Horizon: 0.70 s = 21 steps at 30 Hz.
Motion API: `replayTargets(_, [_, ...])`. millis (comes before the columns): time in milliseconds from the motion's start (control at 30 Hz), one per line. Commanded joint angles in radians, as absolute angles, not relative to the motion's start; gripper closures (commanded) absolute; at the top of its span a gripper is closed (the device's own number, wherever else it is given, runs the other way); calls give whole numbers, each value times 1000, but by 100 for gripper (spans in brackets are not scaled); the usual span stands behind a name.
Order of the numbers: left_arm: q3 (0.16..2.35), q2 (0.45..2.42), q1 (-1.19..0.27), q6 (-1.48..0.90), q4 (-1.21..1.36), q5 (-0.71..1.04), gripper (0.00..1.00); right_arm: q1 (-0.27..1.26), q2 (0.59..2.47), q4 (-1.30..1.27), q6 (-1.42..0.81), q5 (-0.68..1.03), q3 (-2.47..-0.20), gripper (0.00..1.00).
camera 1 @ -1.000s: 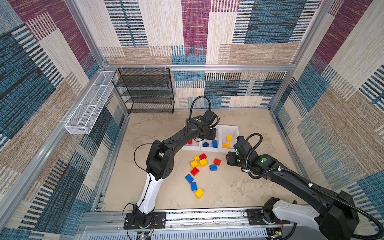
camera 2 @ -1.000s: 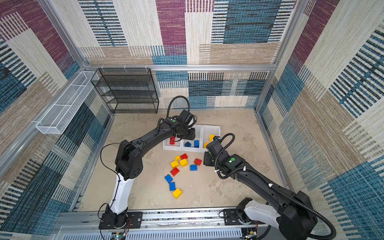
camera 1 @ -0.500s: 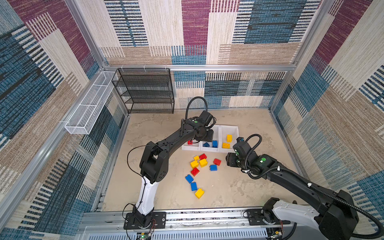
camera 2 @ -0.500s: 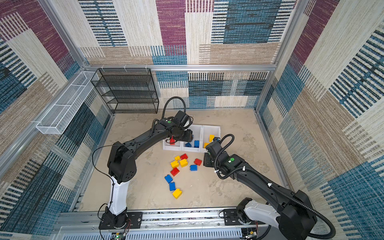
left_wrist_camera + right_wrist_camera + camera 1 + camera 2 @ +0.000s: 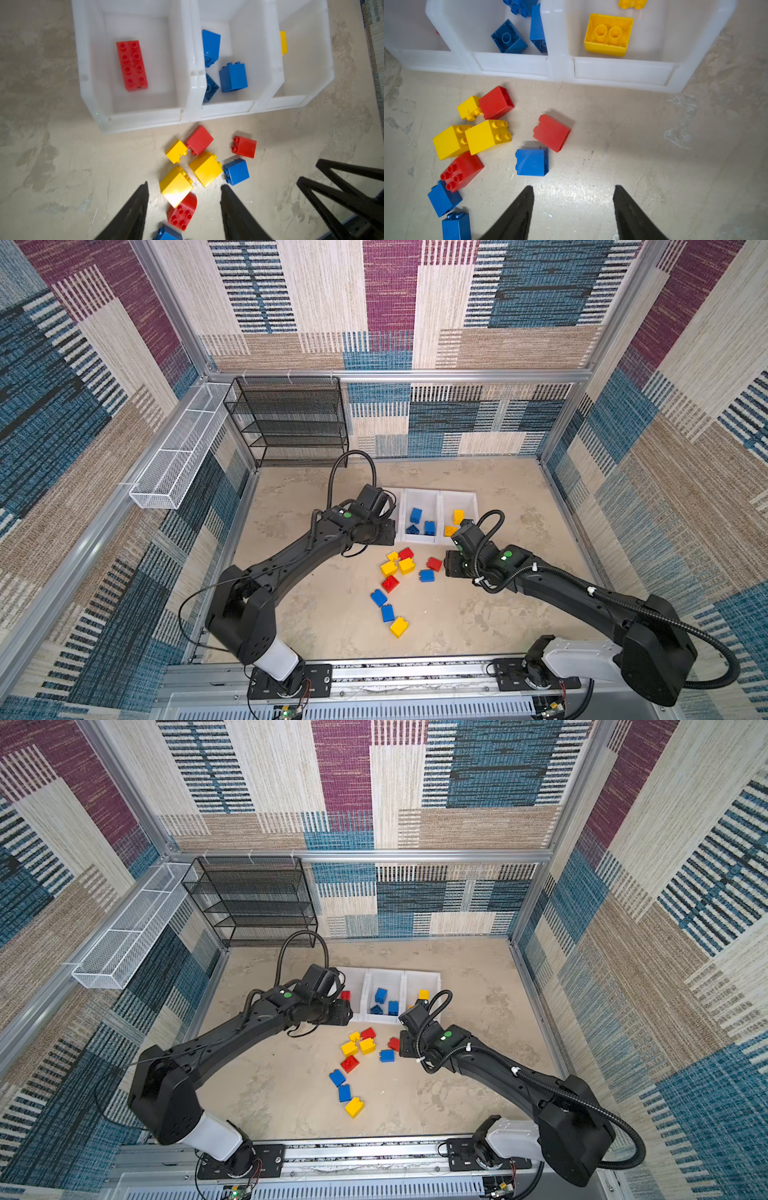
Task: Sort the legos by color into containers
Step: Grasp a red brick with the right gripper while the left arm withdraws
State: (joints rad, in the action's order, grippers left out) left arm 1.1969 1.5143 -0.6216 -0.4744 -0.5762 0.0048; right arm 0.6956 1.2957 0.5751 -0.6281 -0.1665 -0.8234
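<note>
Left gripper (image 5: 184, 185) has retreated from the left bin (image 5: 87, 83), jaws apart and empty. Right gripper (image 5: 574, 186) likewise spread, holding nothing.

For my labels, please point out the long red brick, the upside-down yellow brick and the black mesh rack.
long red brick (image 5: 132, 65), left wrist view, studded top
upside-down yellow brick (image 5: 608, 34), right wrist view, hollow underside
black mesh rack (image 5: 286, 384), in a top view, top shelf
</note>
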Motion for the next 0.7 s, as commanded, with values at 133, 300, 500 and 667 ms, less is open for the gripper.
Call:
replayTargets(133, [963, 1289, -596, -541, -563, -69, 39, 731, 1449, 519, -679, -210, -893, 30])
replayTargets(300, [875, 1160, -591, -554, -594, -94, 38, 735, 1525, 483, -705, -209, -912, 28])
replayTargets(500, [789, 1059, -589, -582, -564, -87, 36, 736, 1629, 480, -706, -220, -971, 28])
replayTargets(667, [786, 1052, -589, -580, -570, -83, 36, 736, 1697, 486, -706, -238, -1003, 30])
